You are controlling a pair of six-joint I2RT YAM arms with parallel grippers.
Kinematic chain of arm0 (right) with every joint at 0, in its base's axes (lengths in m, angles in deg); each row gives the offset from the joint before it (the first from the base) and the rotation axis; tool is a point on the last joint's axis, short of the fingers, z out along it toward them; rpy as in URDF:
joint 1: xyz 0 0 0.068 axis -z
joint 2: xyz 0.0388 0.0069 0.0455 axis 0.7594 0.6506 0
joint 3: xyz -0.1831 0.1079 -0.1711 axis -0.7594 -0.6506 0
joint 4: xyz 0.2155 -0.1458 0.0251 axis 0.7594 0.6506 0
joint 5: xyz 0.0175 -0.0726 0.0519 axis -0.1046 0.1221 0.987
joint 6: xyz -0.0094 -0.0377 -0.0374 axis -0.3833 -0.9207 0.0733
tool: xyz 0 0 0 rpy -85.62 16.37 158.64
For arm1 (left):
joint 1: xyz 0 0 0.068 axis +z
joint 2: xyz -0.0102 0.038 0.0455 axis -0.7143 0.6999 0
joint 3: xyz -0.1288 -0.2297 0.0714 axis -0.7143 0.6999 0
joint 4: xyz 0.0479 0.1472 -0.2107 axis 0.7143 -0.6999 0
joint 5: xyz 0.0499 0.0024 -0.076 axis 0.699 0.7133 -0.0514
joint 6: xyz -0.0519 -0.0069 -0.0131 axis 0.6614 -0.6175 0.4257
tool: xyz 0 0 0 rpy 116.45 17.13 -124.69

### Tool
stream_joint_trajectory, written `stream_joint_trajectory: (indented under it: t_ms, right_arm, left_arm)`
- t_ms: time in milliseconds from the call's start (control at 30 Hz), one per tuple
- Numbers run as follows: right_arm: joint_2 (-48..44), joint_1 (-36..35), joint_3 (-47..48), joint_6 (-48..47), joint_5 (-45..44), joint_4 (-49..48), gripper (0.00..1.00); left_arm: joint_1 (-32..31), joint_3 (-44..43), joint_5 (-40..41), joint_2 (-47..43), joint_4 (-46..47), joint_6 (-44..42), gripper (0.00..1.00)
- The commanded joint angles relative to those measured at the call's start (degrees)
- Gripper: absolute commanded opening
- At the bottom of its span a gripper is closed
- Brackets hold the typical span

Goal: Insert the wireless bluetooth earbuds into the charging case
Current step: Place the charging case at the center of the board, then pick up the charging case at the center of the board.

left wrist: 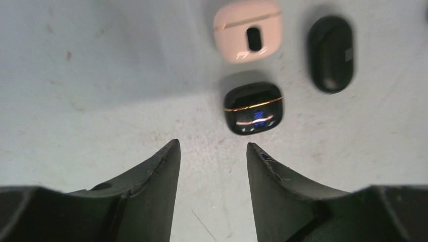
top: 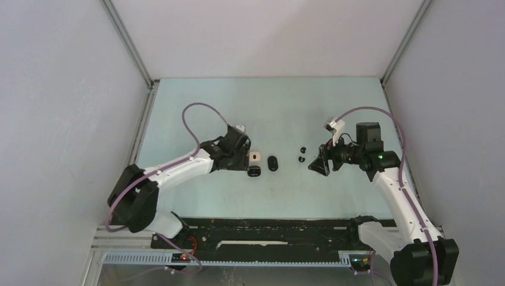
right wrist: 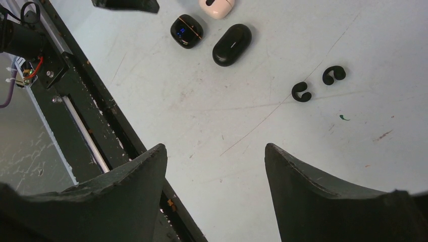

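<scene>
Left wrist view: left tool [left wrist: 212, 145] released and empty, lit black case [left wrist: 253, 107] just ahead of its tips on the table [left wrist: 75, 75]. Right tool [right wrist: 215, 147] spread wide, empty, likely readied for the two earbuds [right wrist: 302, 92] lying loose ahead-right of it.

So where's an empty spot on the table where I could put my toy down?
The middle is crowded: white case, lit black case and oval black case bunch by the left gripper; two black earbuds lie by the right gripper. Bare: the far table up to the back wall, and the near strip down to the black rail.
</scene>
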Motion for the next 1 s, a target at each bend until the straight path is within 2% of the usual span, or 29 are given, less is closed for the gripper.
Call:
stream_joint_trajectory:
  t_ms: [0, 100, 367, 467, 567, 700, 967]
  right_arm:
    - [-0.5, 0.3, 0.0, -0.6, 0.0, -1.5, 0.74]
    - [-0.4, 0.3, 0.0, -0.8, -0.5, -2.0, 0.74]
    - [-1.1, 0.8, -0.5, -2.2, -1.8, -1.7, 0.74]
    - [-1.5, 0.8, -0.7, -2.5, -1.8, -1.5, 0.74]
    - [-1.5, 0.8, -0.7, -2.9, -1.7, -1.2, 0.75]
    - [-1.2, 0.5, -0.9, -3.1, -1.6, -1.5, 0.75]
    - [-0.9, -0.3, -0.9, -3.5, -1.9, -1.6, 0.75]
  left_arm:
    - [-0.7, -3.9, 4.7, -5.6, 1.5, -1.1, 0.57]
    - [-2.1, -6.1, 4.6, -2.3, 5.0, -0.3, 0.57]
    - [-6.5, -19.2, 3.5, 13.5, 3.7, 2.0, 0.58]
    - [-7.1, -21.9, 2.4, 17.6, 3.1, 3.2, 0.58]
    - [-7.4, -24.3, 1.0, 20.9, 2.2, 3.8, 0.65]
    - [-7.8, -26.1, -0.2, 24.2, 1.8, 3.7, 0.65]
    - [-8.5, -27.3, -1.3, 28.2, 0.9, 2.3, 0.51]
